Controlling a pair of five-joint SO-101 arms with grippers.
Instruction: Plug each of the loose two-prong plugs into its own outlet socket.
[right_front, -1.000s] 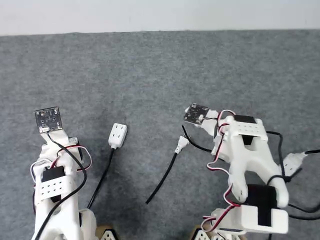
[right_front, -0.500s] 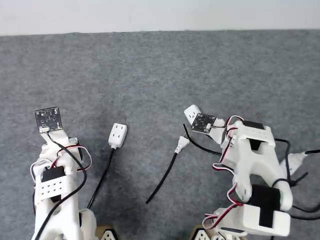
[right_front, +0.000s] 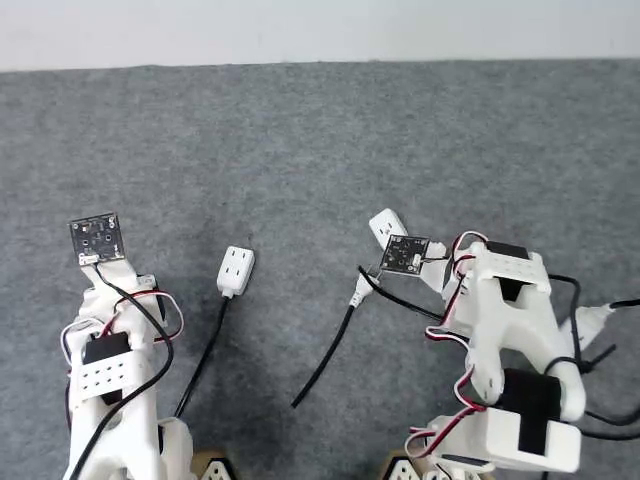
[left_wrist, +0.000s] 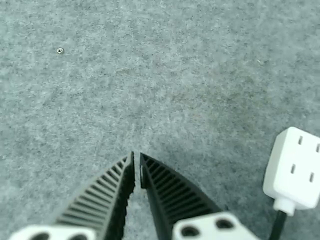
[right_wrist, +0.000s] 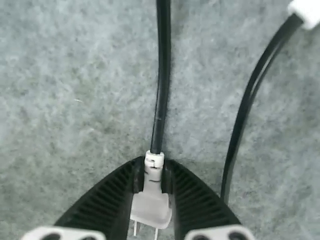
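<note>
Grey carpeted table (right_front: 300, 130), white wall (right_front: 300, 30) behind

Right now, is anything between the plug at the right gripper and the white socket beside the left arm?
Yes. Another white plug with its black cord lies between the plug and the socket.

White two-prong plug (right_wrist: 150, 205) on black cord (right_wrist: 161, 75), prongs bare, white outlet socket (right_front: 236, 270) face up on grey mat (right_front: 300, 130), well apart

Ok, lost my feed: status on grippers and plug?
Left gripper shut, empty, beside white plastic outlet block. Right gripper shut on white two-prong plug with black cord. Second black cable alongside.
</note>
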